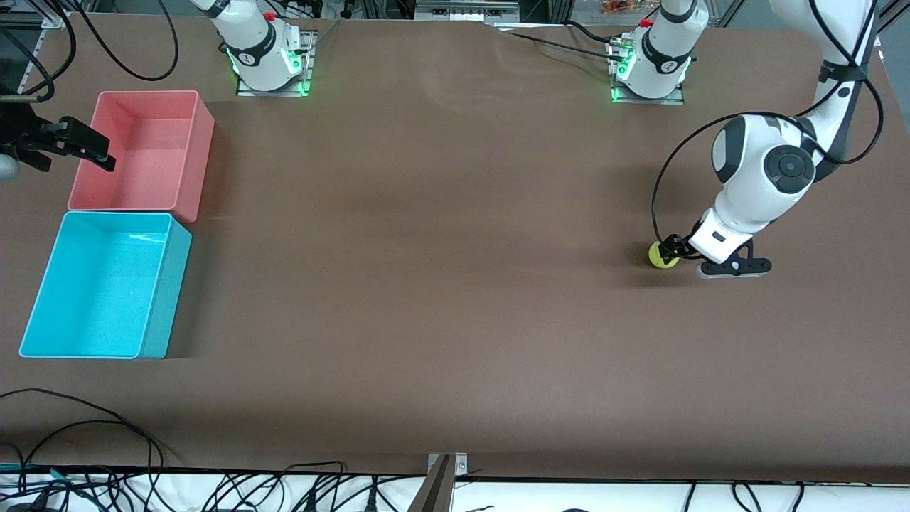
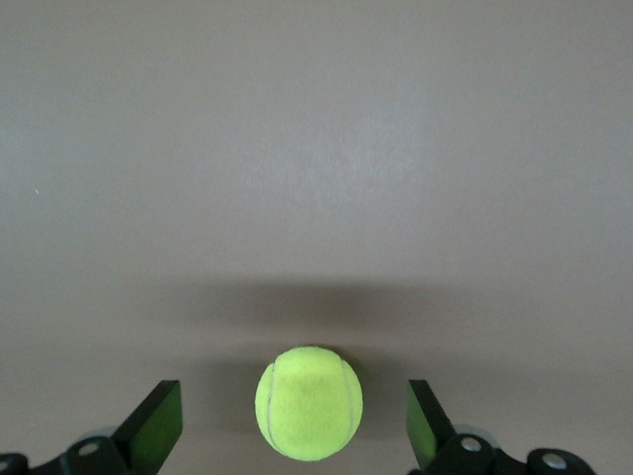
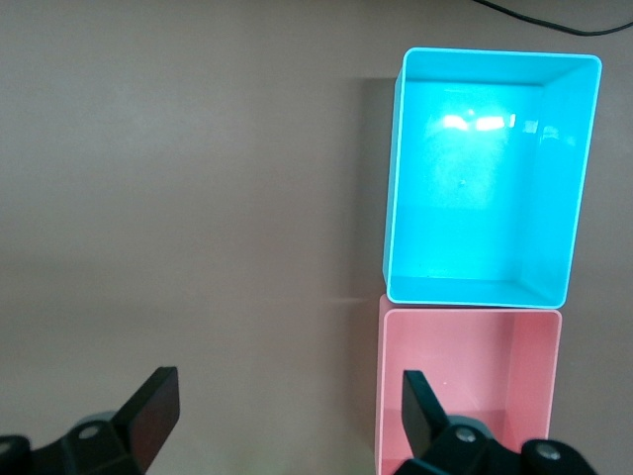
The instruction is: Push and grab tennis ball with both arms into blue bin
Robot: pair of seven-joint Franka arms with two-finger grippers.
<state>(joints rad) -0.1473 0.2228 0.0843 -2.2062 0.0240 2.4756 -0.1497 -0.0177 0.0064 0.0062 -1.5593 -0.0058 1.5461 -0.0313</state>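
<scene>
Front view, near to far: blue bin [image 1: 43, 284] sits nearest the camera at the right arm's end of the table, empty, w/ pink bin [image 1: 202, 153] touching it just farther back. Tennis ball [image 1: 663, 254] rests on the brown table [image 1: 426, 284] toward the left arm's end, well apart from both bins.

Left gripper [image 1: 672, 250] a little above the table, over the ball, fingers spread wide; in the left wrist view the ball [image 2: 309, 403] sits between the two fingertips [image 2: 158, 421], touching neither as far as can be told. Nothing clamped.

Right gripper [image 1: 89, 149] hangs over the pink bin's outer edge, fingers also apart, holding nothing; waits there. Right wrist view looks down on the blue bin [image 3: 396, 178] and pink bin [image 3: 381, 396] side by side.

Step in hand, by judgement: grasp the ball with the left gripper. To do well:
- get fingers low, just off the cloth, so ball can't slip under
- keep ball centred btwn fingers; off-centre contact prob sends it rolling sideways
- close slow & even; fuzzy ball rolls easy, may run off
</scene>
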